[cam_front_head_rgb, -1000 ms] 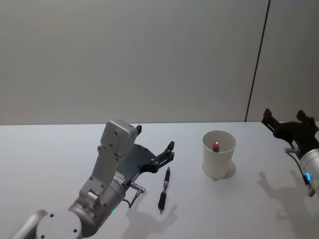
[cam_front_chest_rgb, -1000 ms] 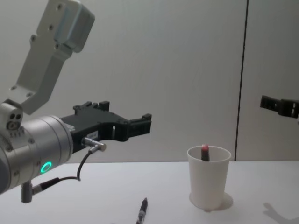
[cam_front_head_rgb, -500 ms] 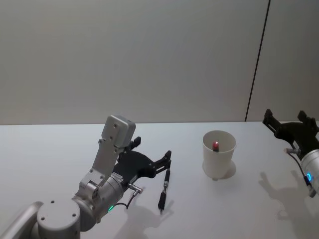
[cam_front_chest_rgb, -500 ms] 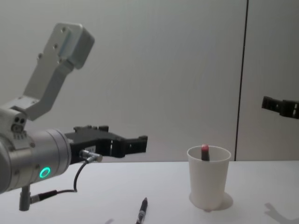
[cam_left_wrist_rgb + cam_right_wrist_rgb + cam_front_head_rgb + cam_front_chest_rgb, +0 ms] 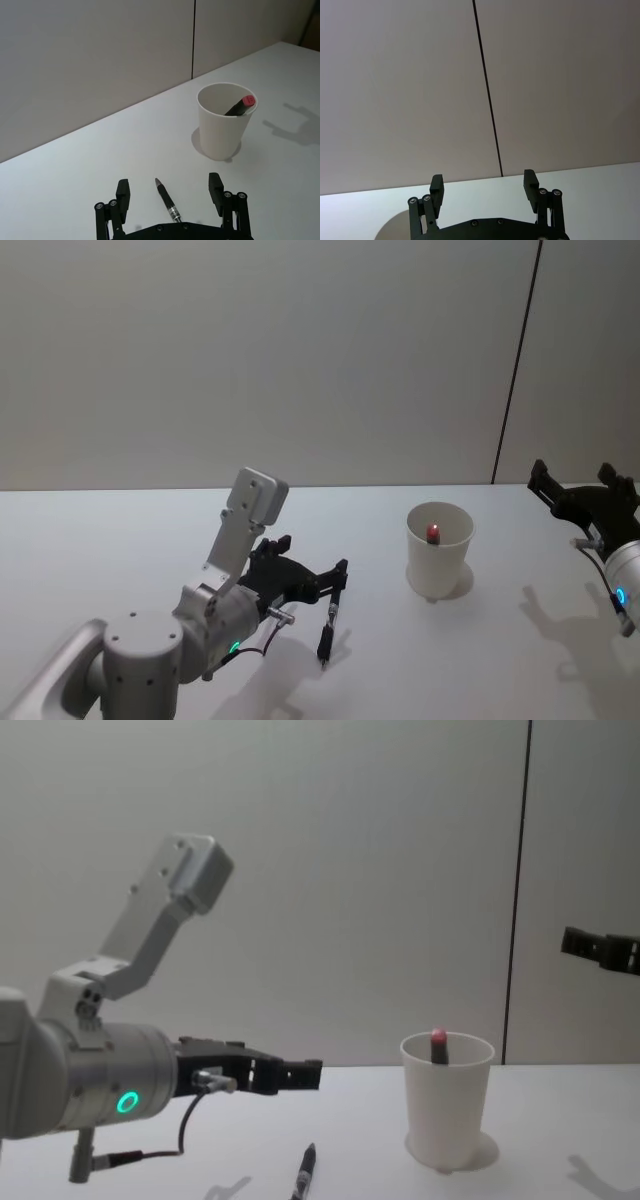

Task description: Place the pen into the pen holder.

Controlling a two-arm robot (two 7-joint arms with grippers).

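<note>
left claw (image 5: 169,186) is open, jaws spread wide, low over the bench (image 5: 100,540). In the left wrist view the pen (image 5: 167,204) lies between the two fingers and touches neither, its tip pointing away from the claw toward the wall (image 5: 250,360). The chest view puts the claw above the pen with a gap under it; can't tell how big the gap is.

The pen is black and flat on the bench, to the left of the pen holder (image 5: 438,560) and apart from it. The pen holder is a white paper cup, upright. A red-capped marker (image 5: 433,533) leans inside it against the rim.

At the far right the right claw (image 5: 570,478) is also open, held up off the bench, well apart from cup and pen. The wall is grey with a dark vertical seam (image 5: 515,370) behind the cup's side of the bench.
</note>
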